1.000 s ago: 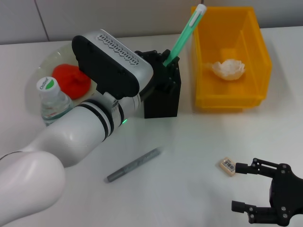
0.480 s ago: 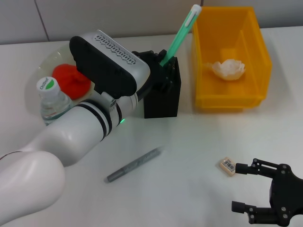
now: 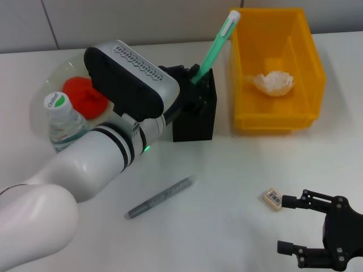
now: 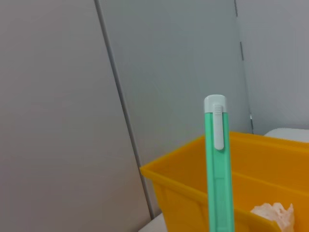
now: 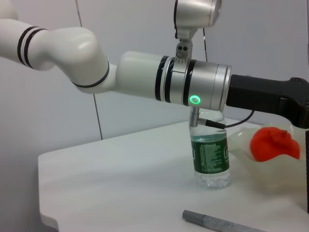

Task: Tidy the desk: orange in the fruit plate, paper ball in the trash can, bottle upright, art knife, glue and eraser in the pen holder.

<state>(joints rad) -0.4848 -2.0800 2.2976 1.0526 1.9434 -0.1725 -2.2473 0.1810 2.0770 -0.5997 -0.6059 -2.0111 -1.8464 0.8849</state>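
Note:
My left gripper point(image 3: 191, 85) is over the black mesh pen holder point(image 3: 195, 122), shut on the green art knife point(image 3: 215, 45) with a white cap, whose lower end is inside the holder. In the left wrist view the art knife point(image 4: 218, 183) stands upright. The orange point(image 3: 84, 96) lies in the fruit plate point(image 3: 54, 73). The bottle point(image 3: 62, 122) stands upright beside it. The paper ball point(image 3: 273, 82) sits in the yellow trash can point(image 3: 272, 122). The eraser point(image 3: 273, 199) lies just left of my open right gripper point(image 3: 282, 222). A slim grey stick point(image 3: 160, 197), probably the glue, lies on the table.
The white left arm point(image 3: 102, 153) spans the table from the near left to the holder, over the plate's edge. The trash can stands just right of the holder. The right wrist view shows the bottle point(image 5: 210, 157), the orange point(image 5: 273, 144) and the grey stick point(image 5: 217, 223).
The art knife's top has swung slightly left as the left wrist shifted a little. The right gripper, eraser and grey stick have not moved.

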